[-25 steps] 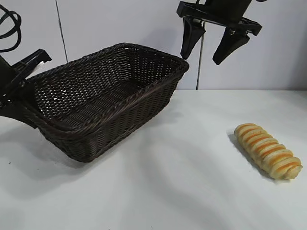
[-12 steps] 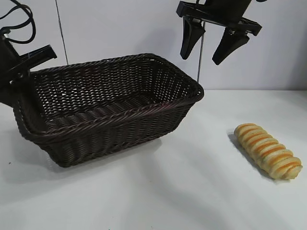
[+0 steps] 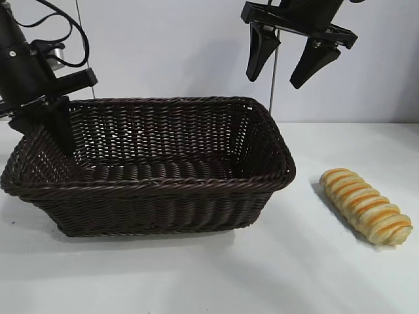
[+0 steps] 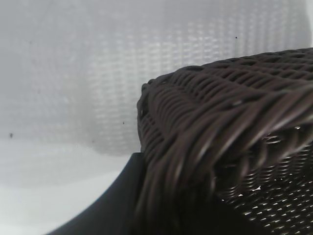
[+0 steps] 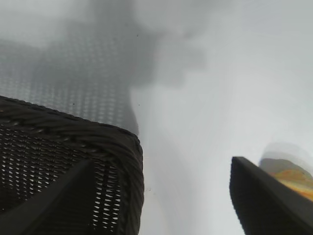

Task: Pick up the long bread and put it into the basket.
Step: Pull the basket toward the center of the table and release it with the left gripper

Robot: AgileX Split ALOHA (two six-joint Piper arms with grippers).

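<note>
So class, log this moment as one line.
left hand: gripping basket rim | right hand: open, raised | long bread: on table

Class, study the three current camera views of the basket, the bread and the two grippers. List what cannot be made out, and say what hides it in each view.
1. Left gripper, exterior view: one finger dips inside the basket; the wicker wall hides the other.
2. Long bread, right wrist view: blurred and mostly covered by the right gripper's dark finger.
3. Basket, left wrist view: only one corner shows; the edges cut off the rest.
4. Right gripper, exterior view: its arm is cropped by the top edge.
</note>
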